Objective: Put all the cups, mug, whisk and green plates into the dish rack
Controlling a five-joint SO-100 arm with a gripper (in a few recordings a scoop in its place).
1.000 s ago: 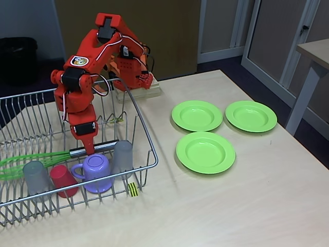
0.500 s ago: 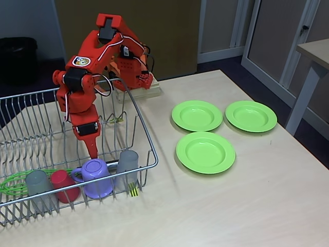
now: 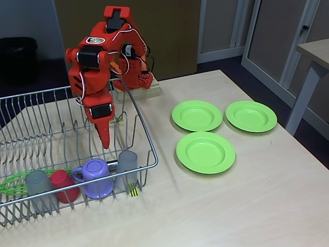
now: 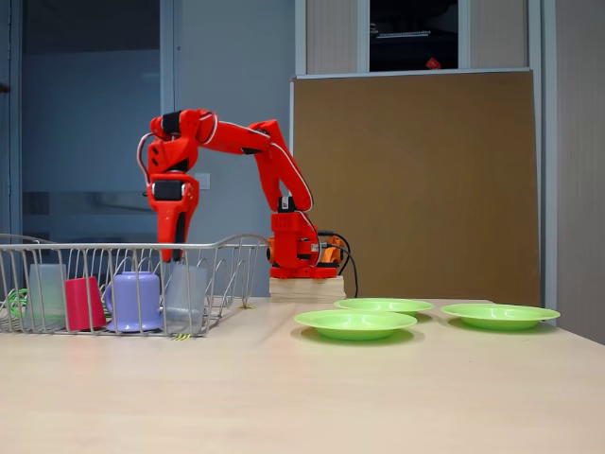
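Three plates (image 3: 205, 152) lie right of the rack (image 3: 144, 154) — light, stiff, slick plastic, probably best pinched at the raised rim — while the gripper (image 3: 105, 139), fingers partly open and empty, hangs over the rack.

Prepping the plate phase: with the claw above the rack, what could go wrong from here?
1. The red claw hangs between the silver wire dish rack's prongs; swinging out low could snag wires.
2. The three lime-green plastic plates lie flat on the table, rims hard to pinch.
3. The lilac mug and grey tumbler crowd the front row.
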